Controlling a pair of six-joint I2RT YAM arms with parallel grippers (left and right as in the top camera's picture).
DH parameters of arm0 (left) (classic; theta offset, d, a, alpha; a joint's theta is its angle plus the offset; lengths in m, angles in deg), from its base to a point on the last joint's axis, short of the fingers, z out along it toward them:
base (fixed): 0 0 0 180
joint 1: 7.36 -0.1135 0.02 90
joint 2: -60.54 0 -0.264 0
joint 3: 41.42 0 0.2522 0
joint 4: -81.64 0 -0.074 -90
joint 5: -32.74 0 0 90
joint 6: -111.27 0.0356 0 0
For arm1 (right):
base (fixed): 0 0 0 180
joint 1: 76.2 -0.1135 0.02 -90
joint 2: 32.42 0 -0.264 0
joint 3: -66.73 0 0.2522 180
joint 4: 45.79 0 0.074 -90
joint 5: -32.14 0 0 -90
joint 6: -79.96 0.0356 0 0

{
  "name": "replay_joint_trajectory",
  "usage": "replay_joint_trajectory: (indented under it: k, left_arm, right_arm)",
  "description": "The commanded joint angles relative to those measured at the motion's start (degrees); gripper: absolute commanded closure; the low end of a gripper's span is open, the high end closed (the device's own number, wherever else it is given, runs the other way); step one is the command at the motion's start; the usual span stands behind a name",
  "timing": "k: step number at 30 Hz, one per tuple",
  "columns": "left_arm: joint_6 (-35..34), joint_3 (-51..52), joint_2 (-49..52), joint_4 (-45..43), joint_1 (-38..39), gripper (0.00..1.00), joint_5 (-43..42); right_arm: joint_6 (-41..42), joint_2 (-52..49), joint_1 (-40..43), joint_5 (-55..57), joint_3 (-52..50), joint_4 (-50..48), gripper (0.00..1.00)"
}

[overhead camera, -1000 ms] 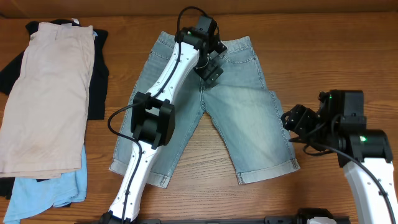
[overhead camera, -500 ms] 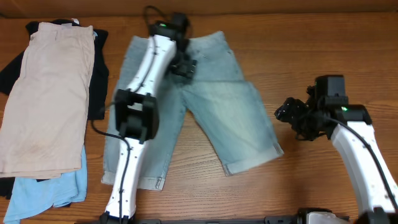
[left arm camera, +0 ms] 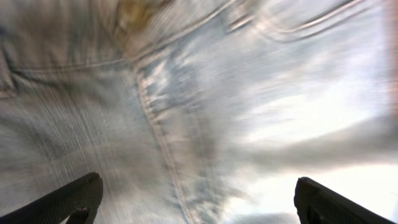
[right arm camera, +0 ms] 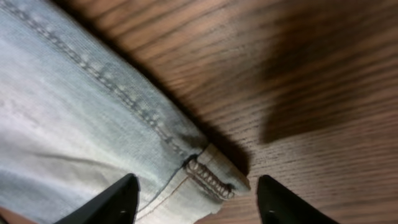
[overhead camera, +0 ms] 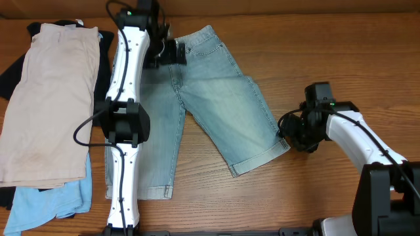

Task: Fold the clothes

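Observation:
The light blue denim shorts (overhead camera: 216, 111) lie flat and slanted on the wooden table (overhead camera: 341, 59), with the waistband at the far edge and the legs spread toward me. My left gripper (overhead camera: 168, 52) is open and sits low over the waistband area. In the left wrist view, blurred denim (left arm camera: 186, 112) fills the frame between the spread fingers (left arm camera: 199, 202). My right gripper (overhead camera: 293, 136) is open at the right leg's cuffed hem corner. In the right wrist view, that cuff corner (right arm camera: 211, 177) lies between the fingers (right arm camera: 199, 202).
Beige shorts (overhead camera: 52, 98) lie at the left on a dark garment (overhead camera: 105, 92). A sky-blue garment (overhead camera: 46, 206) shows beneath them near the front left. My left arm (overhead camera: 125, 124) stretches across the shorts' left leg.
The shorts have slid left and turned. My left gripper moved left and toward the far edge over the waistband. My right gripper moved left to the cuff corner.

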Motion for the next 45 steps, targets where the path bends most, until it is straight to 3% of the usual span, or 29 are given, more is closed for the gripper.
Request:
replay_joint_trajectory:
  k: [1,3,8,9,12,17,21,23,28,35,39,42,45]
  left_arm:
    - [-0.76,-11.72,-0.50,2.21,0.42,0.00,-4.59]
    - [-0.74,-16.79,-0.52,3.89,0.42,0.00,-4.52]
    - [-0.68,-16.48,-4.11,4.26,0.22,0.00,-4.50]
    - [-0.31,-16.48,-4.72,4.44,0.13,0.00,-4.52]
    - [0.20,-16.48,-5.35,4.81,0.07,0.00,-4.46]
    - [2.78,-16.48,-5.35,4.96,0.00,0.00,-0.98]
    - [3.50,-16.48,-5.35,5.03,0.00,0.00,3.50]
    - [3.82,-16.48,-5.35,4.94,0.00,0.00,4.68]
    - [3.82,-16.48,-5.35,3.93,0.00,0.00,4.66]
    - [5.90,-16.48,-5.35,3.15,0.15,0.00,4.63]
    - [10.56,-16.46,-5.35,3.28,0.22,0.00,4.70]
    - [11.78,-16.46,-5.35,3.02,0.22,0.00,4.70]
    - [11.78,-16.46,-5.35,2.69,0.22,0.00,4.70]
  right_arm:
    - [-0.39,-0.02,-0.20,0.00,-3.63,-2.56,0.40]
    - [-0.37,-0.02,-0.20,-0.02,-5.60,-4.63,0.41]
    - [-0.15,-0.02,-0.20,-0.04,-7.72,-7.15,0.47]
    - [-0.13,-0.02,-0.20,-0.24,-7.72,-7.43,0.56]
    - [1.44,-0.02,-0.17,-0.61,-7.72,-8.04,0.96]
    - [4.22,-0.02,2.95,-0.68,-7.63,-9.73,0.96]
    - [3.78,-0.02,10.14,-0.68,-6.80,-10.97,0.96]
    - [2.40,-0.02,16.35,-1.44,-5.46,-12.85,0.86]
    - [-0.35,-0.02,25.16,-5.38,-2.93,-19.10,0.77]
    - [-0.59,-0.02,31.06,-6.25,0.81,-29.16,0.72]
    - [-1.90,-0.02,32.06,-11.15,4.94,-27.45,0.71]
    - [-5.20,-0.02,30.71,-16.98,7.93,-22.67,0.47]
    - [-7.50,-0.02,26.60,-17.84,8.83,-18.14,0.35]
